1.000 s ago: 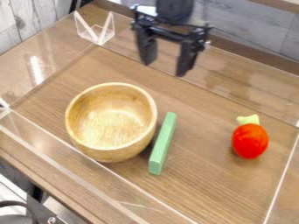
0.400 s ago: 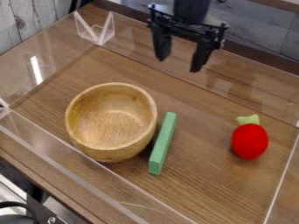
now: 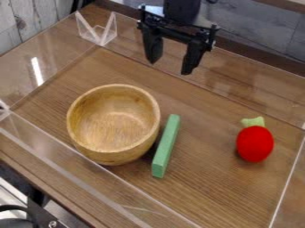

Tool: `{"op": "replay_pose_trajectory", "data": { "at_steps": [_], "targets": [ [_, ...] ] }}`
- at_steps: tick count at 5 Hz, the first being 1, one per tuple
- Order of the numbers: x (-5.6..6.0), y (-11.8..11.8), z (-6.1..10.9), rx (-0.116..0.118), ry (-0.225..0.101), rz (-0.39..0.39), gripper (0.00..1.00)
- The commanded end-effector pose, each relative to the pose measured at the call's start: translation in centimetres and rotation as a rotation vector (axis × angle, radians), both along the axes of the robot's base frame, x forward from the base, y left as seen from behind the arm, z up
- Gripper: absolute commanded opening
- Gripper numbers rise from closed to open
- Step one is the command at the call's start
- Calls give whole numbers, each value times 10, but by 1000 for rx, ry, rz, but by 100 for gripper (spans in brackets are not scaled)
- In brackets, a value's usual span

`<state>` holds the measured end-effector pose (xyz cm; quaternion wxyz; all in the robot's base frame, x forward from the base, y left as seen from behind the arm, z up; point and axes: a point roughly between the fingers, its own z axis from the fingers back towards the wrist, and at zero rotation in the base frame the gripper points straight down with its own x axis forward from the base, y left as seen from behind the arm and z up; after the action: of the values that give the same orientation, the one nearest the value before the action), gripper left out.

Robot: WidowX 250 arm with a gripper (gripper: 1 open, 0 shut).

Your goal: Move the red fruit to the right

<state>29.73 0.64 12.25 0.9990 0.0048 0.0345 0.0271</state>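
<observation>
The red fruit (image 3: 254, 142) is a small round bright red toy with a green leafy stem. It rests on the wooden table at the right, near the clear wall. My gripper (image 3: 170, 60) hangs at the back centre, well above and behind the fruit and to its left. Its two dark fingers (image 3: 152, 49) stand apart and hold nothing.
A round wooden bowl (image 3: 113, 122) sits left of centre. A flat green rectangular block (image 3: 166, 144) lies just to its right. Clear plastic walls (image 3: 284, 191) ring the wooden table (image 3: 220, 107). A clear plastic stand (image 3: 96, 28) is at the back left.
The gripper shifted right and back, then returned left and slightly forward. The fruit, bowl and block have stayed in place.
</observation>
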Motion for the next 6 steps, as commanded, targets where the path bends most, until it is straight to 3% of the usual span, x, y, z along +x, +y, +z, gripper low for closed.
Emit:
{"op": "replay_pose_trajectory", "data": {
  "at_steps": [1, 3, 5, 6],
  "targets": [
    [12, -3, 30, 3, -95, -33, 100],
    [6, 1, 32, 0, -94, -30, 100],
    [7, -19, 42, -9, -93, -36, 100],
    [9, -15, 36, 4, -83, 12, 100]
  ]
}}
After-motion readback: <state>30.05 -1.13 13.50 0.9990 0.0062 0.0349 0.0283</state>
